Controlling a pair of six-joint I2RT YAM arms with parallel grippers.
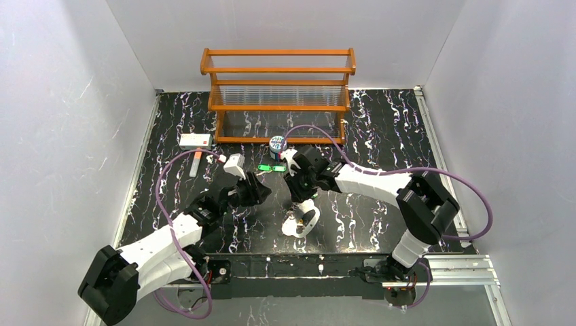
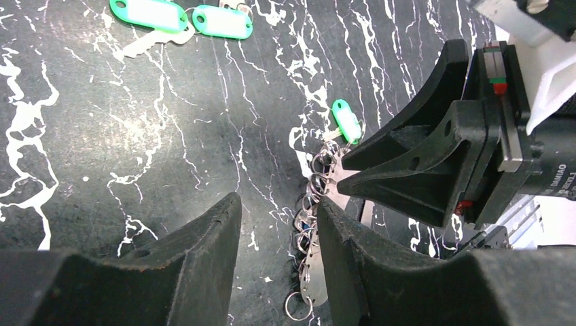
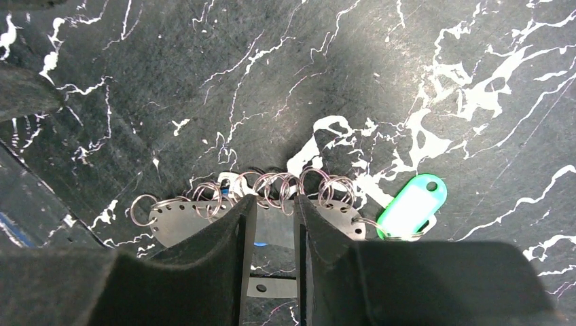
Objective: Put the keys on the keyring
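Right gripper [image 3: 272, 204]: fingers stand close together with a narrow slit between them, tips over the flat whitish metal keyring plate [image 3: 176, 221], which has wire split rings along its edge. They do not pinch it yet; I cannot tell whether they press on it.
Left gripper [image 2: 278, 204]: fingers spread, pinching nothing. The row of rings lies in the gap, close to the finger nearer the right gripper.
Keyring position: directly under the right fingertips, between the two grippers.
Key fitted: one green plastic-tagged key [image 3: 411, 207] hangs from the end ring, just beside the right fingers.
Keys loose: two green-tagged keys [image 2: 149, 13] lie well beyond the left fingertips, apart from the keyring.
Step in hand: I judge this as reaching down to grip the keyring.
Next move: I would grip the plate with the right gripper, send the left to a loose key, grip it by the tag, and work it onto a free split ring.
Containers: round blue-and-white can [image 1: 277, 144], beyond the right gripper, contents not visible. White rectangular box with a red mark [image 1: 195, 140], beyond the left gripper, contents not visible.
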